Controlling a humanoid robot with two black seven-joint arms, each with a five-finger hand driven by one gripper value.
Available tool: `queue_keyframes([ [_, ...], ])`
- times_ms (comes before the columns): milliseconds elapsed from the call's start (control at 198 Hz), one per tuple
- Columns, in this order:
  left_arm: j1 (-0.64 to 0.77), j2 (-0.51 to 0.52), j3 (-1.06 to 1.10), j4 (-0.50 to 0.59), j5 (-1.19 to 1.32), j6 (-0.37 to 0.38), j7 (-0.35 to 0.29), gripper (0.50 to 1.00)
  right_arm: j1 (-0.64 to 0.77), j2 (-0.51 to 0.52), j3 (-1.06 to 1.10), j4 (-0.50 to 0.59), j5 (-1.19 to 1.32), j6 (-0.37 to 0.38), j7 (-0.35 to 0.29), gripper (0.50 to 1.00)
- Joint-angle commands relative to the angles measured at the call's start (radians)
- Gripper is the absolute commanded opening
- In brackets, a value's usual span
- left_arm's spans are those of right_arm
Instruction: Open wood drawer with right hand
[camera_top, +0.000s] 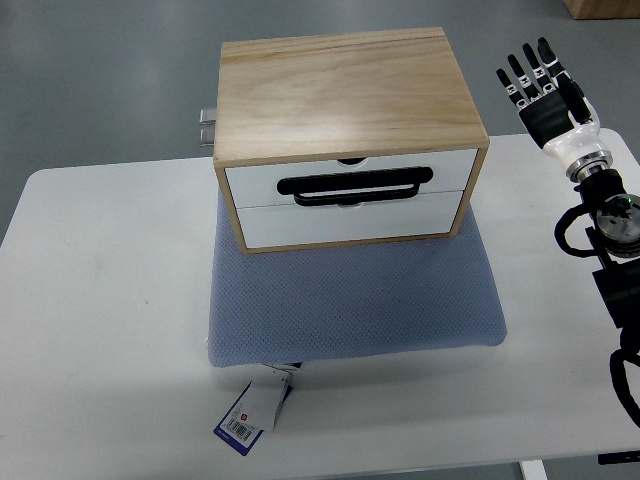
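So nothing on this job is done yet, as far as I can judge: the wood drawer box (350, 135) sits on the far part of a blue-grey mesh cushion (355, 300) in the middle of the white tabletop (100, 330), and both white drawer fronts look flush with the frame, closed. The black handle (355, 187) lies across the seam between the upper and lower fronts, and nothing touches it. My right hand (545, 90) is well apart from the box, off to its right near the tabletop's far edge, its fingers (522, 78) extended, slightly spread and holding nothing. The left arm is not in sight. A tag with a barcode (248, 420) hangs off the cushion's near edge. What is left, I reckon, is everything: bring the hand across to the handle, hook it and pull the drawer toward me.
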Motion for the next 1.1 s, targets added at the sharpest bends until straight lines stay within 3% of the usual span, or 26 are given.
queue_keyframes([
  [0, 0.000, 0.000, 0.000, 0.001, 0.000, 0.000, 0.000, 1.000, 0.000, -0.001, 0.001, 0.000, 0.000, 0.000, 0.000, 0.944],
  [283, 0.000, 0.000, 0.000, -0.005, 0.000, 0.000, -0.001, 1.000, 0.028, -0.036, -0.062, 0.005, -0.001, -0.002, -0.002, 0.944],
  [455, 0.000, 0.000, 0.000, -0.008, 0.002, 0.000, -0.001, 1.000, 0.120, -0.148, -0.166, 0.008, -0.071, -0.018, -0.003, 0.944],
  [461, 0.000, 0.000, 0.001, -0.009, 0.003, 0.000, -0.001, 1.000, 0.159, -0.194, -0.221, 0.014, -0.118, -0.020, -0.003, 0.944],
  [607, -0.002, 0.000, 0.001, -0.009, 0.005, -0.002, -0.001, 1.000, 0.296, -0.332, -0.419, 0.081, -0.262, -0.014, -0.005, 0.944],
  [673, -0.002, 0.000, 0.001, -0.009, 0.005, -0.002, 0.000, 1.000, 0.305, -0.343, -0.436, 0.090, -0.271, -0.012, -0.006, 0.944],
  [678, -0.002, 0.000, 0.001, -0.009, 0.005, -0.002, -0.001, 1.000, 0.348, -0.399, -0.518, 0.151, -0.309, -0.011, -0.006, 0.944],
  [709, -0.002, 0.000, 0.001, -0.009, 0.005, -0.003, 0.000, 1.000, 0.377, -0.432, -0.572, 0.196, -0.333, -0.009, -0.008, 0.944],
  [774, -0.003, 0.000, 0.001, -0.009, 0.005, -0.003, 0.000, 1.000, 0.388, -0.443, -0.590, 0.210, -0.339, -0.009, -0.009, 0.944],
  [779, -0.003, 0.000, 0.001, -0.009, 0.005, -0.003, 0.000, 1.000, 0.445, -0.490, -0.670, 0.285, -0.375, -0.006, -0.027, 0.944],
  [810, -0.003, 0.000, 0.001, -0.009, 0.005, -0.003, 0.000, 1.000, 0.482, -0.516, -0.721, 0.330, -0.402, -0.005, -0.049, 0.944],
  [886, -0.003, 0.000, 0.001, -0.009, 0.005, -0.003, 0.000, 1.000, 0.508, -0.532, -0.752, 0.359, -0.419, -0.005, -0.064, 0.944],
  [891, -0.005, 0.000, 0.001, -0.009, 0.005, -0.003, 0.000, 1.000, 0.573, -0.563, -0.834, 0.432, -0.457, 0.006, -0.101, 0.944],
  [916, -0.008, 0.000, 0.001, -0.009, 0.005, -0.003, 0.000, 1.000, 0.621, -0.581, -0.895, 0.477, -0.471, 0.015, -0.123, 0.944],
  [992, -0.009, 0.000, 0.001, -0.009, 0.005, -0.003, 0.000, 1.000, 0.655, -0.588, -0.939, 0.505, -0.477, 0.021, -0.135, 0.944],
  [997, -0.014, 0.000, 0.000, -0.009, 0.005, -0.003, 0.000, 1.000, 0.737, -0.603, -1.062, 0.575, -0.480, 0.026, -0.178, 0.944],
  [1093, -0.014, 0.000, 0.000, -0.009, 0.005, -0.003, 0.000, 1.000, 0.884, -0.610, -1.254, 0.681, -0.480, 0.015, -0.268, 0.944],
])
